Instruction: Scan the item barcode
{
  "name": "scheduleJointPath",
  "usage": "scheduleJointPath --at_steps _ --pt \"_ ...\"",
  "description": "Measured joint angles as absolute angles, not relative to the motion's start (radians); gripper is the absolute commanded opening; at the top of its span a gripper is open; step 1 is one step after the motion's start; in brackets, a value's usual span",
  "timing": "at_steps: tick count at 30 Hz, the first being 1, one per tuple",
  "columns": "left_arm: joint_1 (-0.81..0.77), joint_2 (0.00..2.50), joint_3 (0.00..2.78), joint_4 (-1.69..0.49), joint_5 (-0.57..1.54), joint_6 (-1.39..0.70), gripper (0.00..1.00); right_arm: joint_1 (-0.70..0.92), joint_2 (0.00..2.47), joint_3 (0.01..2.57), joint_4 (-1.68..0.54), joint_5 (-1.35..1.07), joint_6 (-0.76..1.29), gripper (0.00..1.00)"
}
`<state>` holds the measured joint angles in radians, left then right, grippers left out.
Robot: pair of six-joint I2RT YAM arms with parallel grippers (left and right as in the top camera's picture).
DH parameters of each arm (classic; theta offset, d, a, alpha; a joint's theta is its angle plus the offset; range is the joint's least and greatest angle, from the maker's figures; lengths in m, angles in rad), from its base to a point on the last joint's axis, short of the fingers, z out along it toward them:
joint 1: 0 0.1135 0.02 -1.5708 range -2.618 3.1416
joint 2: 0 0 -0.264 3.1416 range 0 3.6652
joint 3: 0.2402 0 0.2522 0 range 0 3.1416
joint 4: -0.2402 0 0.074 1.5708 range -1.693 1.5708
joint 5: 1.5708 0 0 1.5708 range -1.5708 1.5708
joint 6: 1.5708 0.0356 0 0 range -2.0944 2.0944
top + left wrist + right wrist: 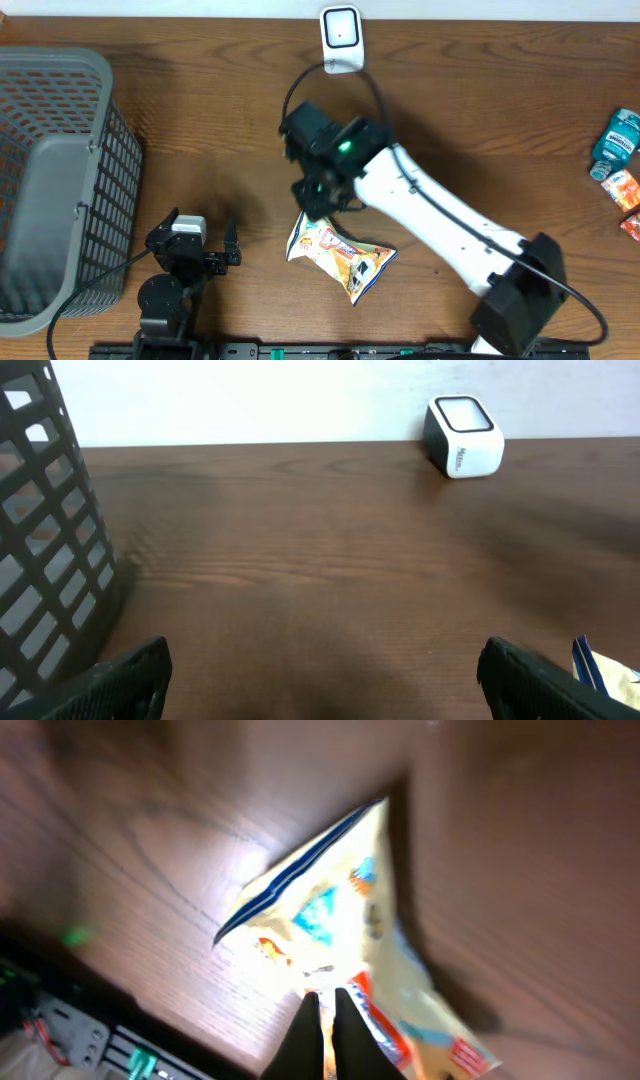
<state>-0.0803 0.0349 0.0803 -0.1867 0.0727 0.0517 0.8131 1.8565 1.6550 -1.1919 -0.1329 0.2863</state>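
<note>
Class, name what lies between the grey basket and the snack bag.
The left gripper, jaws open, sits between the basket and the snack bag; the overhead view shows it.

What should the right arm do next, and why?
Probably carry the lifted snack bag toward the scanner. The right gripper is shut, apparently pinching the bag's edge, while the bag hangs above the table, well short of the scanner at the far edge.
</note>
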Motion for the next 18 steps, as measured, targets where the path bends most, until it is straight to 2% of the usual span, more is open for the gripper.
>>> scheduleJointPath --at_steps 11,18 --pt "-0.08 0.035 0.08 -0.187 0.073 0.052 0.98 0.865 1.907 1.264 -0.863 -0.155 0.383 0.01" --pt "-0.08 0.035 0.08 -0.187 0.073 0.052 0.98 0.855 1.941 1.243 -0.828 -0.21 0.4 0.01"
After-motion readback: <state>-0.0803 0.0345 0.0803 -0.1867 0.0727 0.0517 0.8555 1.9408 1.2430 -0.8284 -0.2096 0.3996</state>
